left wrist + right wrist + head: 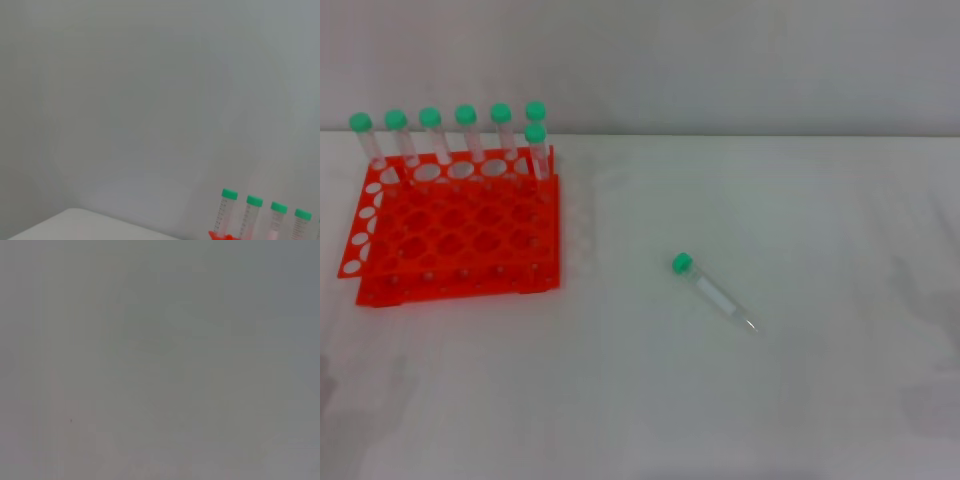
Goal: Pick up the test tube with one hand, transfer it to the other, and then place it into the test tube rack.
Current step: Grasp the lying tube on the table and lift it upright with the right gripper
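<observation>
The test tube lay flat on the white table, well right of the test tube rack (seven capped tubes standing along its far side), and neither gripper was in view, so finger state could not be told.

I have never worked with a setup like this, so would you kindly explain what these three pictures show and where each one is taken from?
These come from a two-armed robot with three cameras. The head view looks forward and down at a white table. On it, toward the robot's left, stands an orange-red test tube rack with seven green-capped tubes upright along its far edge. One loose test tube lies on its side near the middle, apart from the rack, its cap pointing toward the rack.

The left wrist view, from the left arm, shows mostly a blank wall, with a table corner and a few of the racked tubes at the edge. The right wrist view shows only a plain grey surface.

Neither pincer appears in any picture, and nothing is held.
</observation>
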Action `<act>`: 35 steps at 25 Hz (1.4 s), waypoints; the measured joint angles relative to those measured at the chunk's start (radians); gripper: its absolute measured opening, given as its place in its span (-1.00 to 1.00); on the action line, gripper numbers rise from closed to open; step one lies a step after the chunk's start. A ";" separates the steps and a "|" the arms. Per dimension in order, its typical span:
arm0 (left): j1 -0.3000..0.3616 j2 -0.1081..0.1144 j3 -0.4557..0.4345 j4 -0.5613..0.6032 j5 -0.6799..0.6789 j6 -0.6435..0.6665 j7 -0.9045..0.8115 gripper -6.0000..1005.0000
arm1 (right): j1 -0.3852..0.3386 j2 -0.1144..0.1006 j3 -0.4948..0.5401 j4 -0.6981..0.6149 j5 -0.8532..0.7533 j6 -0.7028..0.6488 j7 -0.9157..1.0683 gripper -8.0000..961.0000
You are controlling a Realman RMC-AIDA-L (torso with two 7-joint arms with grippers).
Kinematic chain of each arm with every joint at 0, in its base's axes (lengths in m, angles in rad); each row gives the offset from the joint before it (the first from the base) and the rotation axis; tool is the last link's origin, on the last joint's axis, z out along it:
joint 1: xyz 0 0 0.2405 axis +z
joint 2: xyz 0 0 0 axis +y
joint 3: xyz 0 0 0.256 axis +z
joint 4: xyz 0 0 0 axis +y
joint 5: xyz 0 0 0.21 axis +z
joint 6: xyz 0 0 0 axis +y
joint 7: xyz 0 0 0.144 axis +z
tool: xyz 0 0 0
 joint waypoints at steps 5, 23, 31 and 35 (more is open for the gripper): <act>0.000 0.000 0.000 0.000 0.000 -0.001 -0.015 0.78 | 0.002 0.001 0.000 -0.001 0.000 -0.009 0.000 0.79; 0.016 0.000 0.000 -0.038 0.000 -0.013 -0.040 0.78 | 0.053 -0.117 -0.373 -0.632 -0.560 -0.219 0.819 0.79; 0.010 -0.001 0.000 -0.038 0.000 -0.015 -0.040 0.78 | 0.111 -0.012 -0.367 -1.175 -1.492 -0.307 1.578 0.79; 0.005 -0.002 0.001 -0.038 0.000 -0.015 -0.040 0.78 | 0.166 -0.001 -0.490 -1.371 -1.832 -0.218 1.967 0.79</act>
